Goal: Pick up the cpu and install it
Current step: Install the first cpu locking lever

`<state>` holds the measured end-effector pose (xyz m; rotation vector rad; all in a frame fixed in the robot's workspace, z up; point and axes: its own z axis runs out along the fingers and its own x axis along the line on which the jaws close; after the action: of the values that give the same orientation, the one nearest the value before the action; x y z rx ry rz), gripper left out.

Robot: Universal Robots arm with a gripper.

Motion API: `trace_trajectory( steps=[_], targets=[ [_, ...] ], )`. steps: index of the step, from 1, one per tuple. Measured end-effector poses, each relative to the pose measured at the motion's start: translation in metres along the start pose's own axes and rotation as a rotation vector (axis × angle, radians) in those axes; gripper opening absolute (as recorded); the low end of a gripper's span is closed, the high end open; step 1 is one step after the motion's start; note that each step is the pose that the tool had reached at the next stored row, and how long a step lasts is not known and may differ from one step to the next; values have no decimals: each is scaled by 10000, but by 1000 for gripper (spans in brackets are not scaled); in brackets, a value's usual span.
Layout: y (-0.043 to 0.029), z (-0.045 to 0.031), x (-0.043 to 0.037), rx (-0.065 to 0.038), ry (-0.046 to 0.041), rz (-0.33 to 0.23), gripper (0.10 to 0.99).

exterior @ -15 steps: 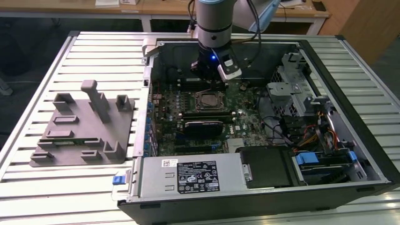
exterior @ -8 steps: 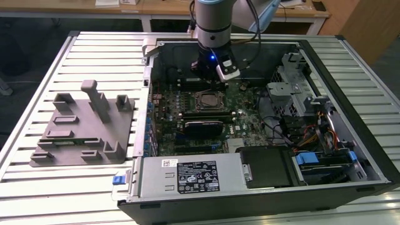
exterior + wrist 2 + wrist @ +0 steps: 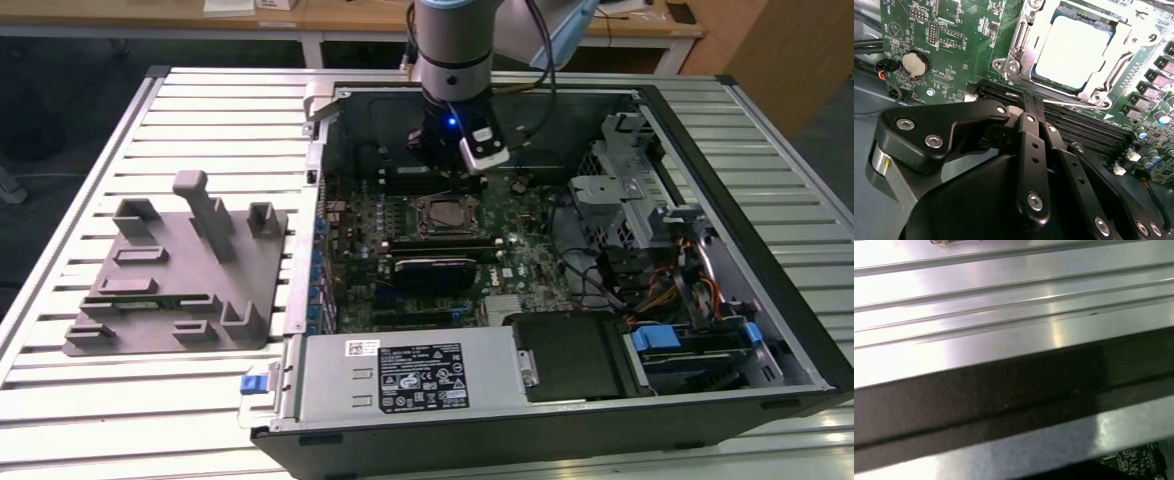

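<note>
The exterior view shows a slatted metal table (image 3: 160,130) carrying an open computer case (image 3: 747,330) laid on its side, so the motherboard (image 3: 521,240) faces up for reach from above. On the exterior view's left, close beside the case, lies a grey fixture (image 3: 174,290) of upright blocks, likely a parts stand. The arm (image 3: 454,50) hangs over the board's far part, its gripper (image 3: 1036,125) just beside the socket (image 3: 1019,55). In the second wrist view its fingers (image 3: 1029,145) are drawn together with nothing between them. The cpu (image 3: 1071,50) sits inside the socket frame, pale top up, apparently already seated.
</note>
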<state>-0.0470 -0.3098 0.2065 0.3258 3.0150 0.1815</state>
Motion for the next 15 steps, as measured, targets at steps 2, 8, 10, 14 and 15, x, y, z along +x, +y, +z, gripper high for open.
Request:
trace_trajectory(
  steps=[2, 8, 10, 14, 15],
  targets=[
    [5, 4, 7, 5, -10, 69, 106],
    [-1, 7, 51, 16, -31, 202, 106],
    [-3, 12, 59, 22, -43, 276, 106],
    [-6, 22, 63, 48, -81, 555, 106],
    [-6, 26, 64, 54, -91, 624, 106]
  ],
)
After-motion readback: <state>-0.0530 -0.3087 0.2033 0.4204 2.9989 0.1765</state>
